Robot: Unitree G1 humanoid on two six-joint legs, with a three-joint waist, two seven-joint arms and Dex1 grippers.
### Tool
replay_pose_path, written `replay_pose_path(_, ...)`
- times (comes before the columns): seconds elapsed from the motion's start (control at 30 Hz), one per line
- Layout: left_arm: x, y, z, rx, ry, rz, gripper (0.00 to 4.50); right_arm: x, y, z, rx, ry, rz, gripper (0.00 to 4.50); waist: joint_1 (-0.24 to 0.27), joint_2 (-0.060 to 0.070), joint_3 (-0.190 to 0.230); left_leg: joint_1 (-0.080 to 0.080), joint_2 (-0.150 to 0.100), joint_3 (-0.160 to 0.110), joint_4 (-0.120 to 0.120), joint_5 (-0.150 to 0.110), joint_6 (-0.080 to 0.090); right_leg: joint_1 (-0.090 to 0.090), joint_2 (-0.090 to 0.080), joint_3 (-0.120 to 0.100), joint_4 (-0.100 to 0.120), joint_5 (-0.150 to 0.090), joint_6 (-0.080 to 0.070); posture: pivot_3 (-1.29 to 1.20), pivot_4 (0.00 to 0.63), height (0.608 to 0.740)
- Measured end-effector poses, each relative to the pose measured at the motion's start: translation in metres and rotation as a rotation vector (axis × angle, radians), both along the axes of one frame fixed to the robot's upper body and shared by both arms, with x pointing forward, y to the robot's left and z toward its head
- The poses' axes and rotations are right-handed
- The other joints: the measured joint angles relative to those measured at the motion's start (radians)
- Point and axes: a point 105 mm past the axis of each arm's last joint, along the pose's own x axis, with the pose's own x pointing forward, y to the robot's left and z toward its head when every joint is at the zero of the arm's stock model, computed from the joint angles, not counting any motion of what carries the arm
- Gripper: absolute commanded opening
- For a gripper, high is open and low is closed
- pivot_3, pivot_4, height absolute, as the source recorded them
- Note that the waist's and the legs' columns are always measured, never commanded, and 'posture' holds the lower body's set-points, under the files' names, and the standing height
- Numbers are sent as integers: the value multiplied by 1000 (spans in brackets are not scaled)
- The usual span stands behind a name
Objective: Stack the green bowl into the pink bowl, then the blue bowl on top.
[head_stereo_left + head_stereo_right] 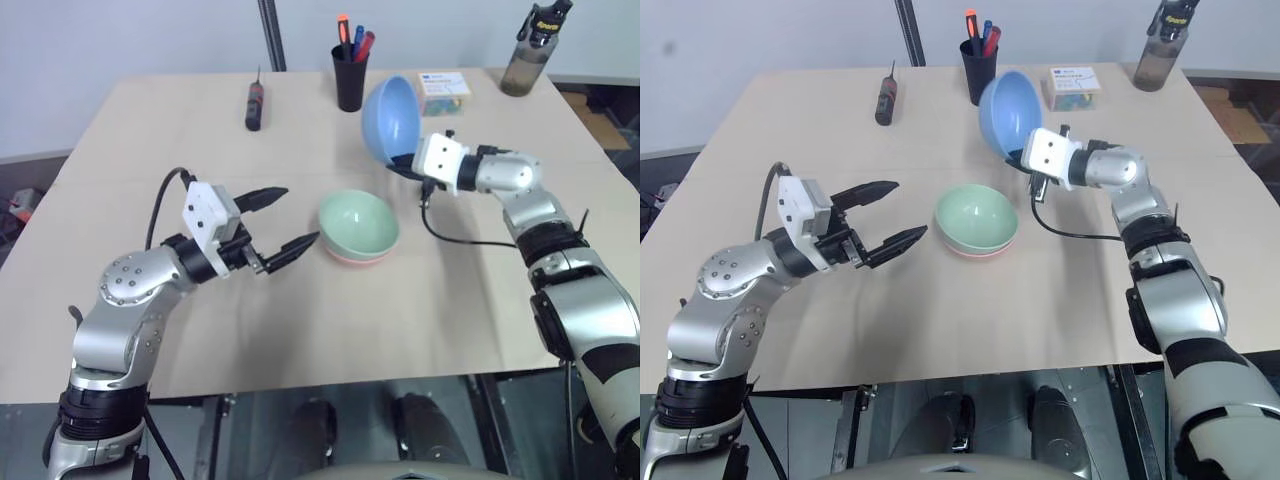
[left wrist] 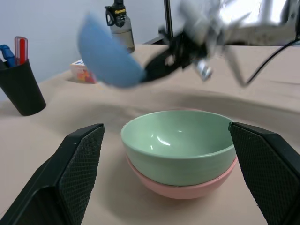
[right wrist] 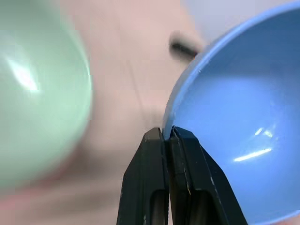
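The green bowl [image 1: 358, 223] sits nested inside the pink bowl [image 1: 352, 258] at the middle of the table. Only the pink bowl's lower rim shows beneath it [image 2: 187, 189]. My right gripper [image 3: 167, 136] is shut on the rim of the blue bowl [image 1: 390, 120], which hangs tilted on its side above the table, behind and to the right of the stack. My left gripper [image 1: 283, 220] stands open just left of the stacked bowls, with its fingers [image 2: 77, 164] apart and nothing between them.
A black cup [image 1: 350, 78] with pens stands at the back, a dark screwdriver [image 1: 255, 105] to its left. A small yellow box [image 1: 444, 92] and a dark bottle [image 1: 530, 50] are at the back right. Bare tabletop [image 1: 330, 320] lies in front of the bowls.
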Motion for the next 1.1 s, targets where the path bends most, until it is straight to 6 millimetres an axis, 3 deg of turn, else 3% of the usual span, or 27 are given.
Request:
replay_pose_path(0.13,4,6,0,-17,1,23,4500,-54,8,0,-25,188,152,50,20,1,0,-2,-1,0,1,0,0,-1,-1,0,0,0,0,0,150,740)
replay_pose_path(0.17,4,6,0,-18,2,24,4500,-58,10,1,-31,196,164,50,19,1,0,-1,-1,0,1,0,0,-1,-1,0,0,0,0,0,150,740)
replay_pose_path(0.2,5,6,0,-22,5,24,4500,-65,15,0,-46,213,177,664,20,1,0,-1,-1,0,1,0,0,-1,-1,0,1,0,0,0,150,740)
replay_pose_path(0.33,6,5,3,-25,-6,21,4500,-76,26,-14,-78,274,182,2172,23,0,0,0,-1,0,2,0,0,0,-1,0,1,0,0,0,150,740)
replay_pose_path(0.4,7,5,3,-25,-5,18,4500,-76,23,-27,-97,326,156,2893,25,0,0,0,-2,0,2,0,0,0,-1,0,1,0,0,0,150,740)
replay_pose_path(0.43,7,5,3,-24,-4,16,4500,-76,22,-29,-103,335,146,3392,26,0,0,0,-2,0,2,0,0,0,-1,0,1,0,0,0,150,740)
replay_pose_path(0.47,6,5,3,-24,-2,12,4500,-76,20,-30,-107,336,140,3552,26,0,0,-1,-2,-1,2,0,0,0,-1,-1,1,0,0,0,150,740)
replay_pose_path(0.53,6,6,3,-18,-2,7,4500,-78,16,-28,-106,325,113,4314,27,0,0,-1,-2,-1,1,0,0,-1,-1,-1,0,0,0,0,150,740)
replay_pose_path(0.67,4,9,-2,-3,32,9,4500,-86,-2,-19,-48,330,45,4412,31,0,0,-2,-2,-1,1,0,0,-1,-1,-1,0,0,0,0,150,740)
replay_pose_path(0.83,-3,13,-6,-14,100,-30,4500,-96,-41,-27,31,378,-135,4412,46,0,0,-2,-1,-1,1,0,0,-1,-1,-1,0,0,0,0,150,740)
replay_pose_path(1.0,-6,33,-11,29,147,39,4500,-108,-83,-31,74,406,-313,4412,47,0,0,-2,-1,-1,1,0,0,0,-1,-1,-1,0,0,0,150,740)
replay_pose_path(1.1,-18,48,-17,77,216,34,4500,-120,-110,-33,66,413,-423,4412,46,0,0,-1,-1,0,0,0,0,0,-1,0,-1,0,0,0,150,740)
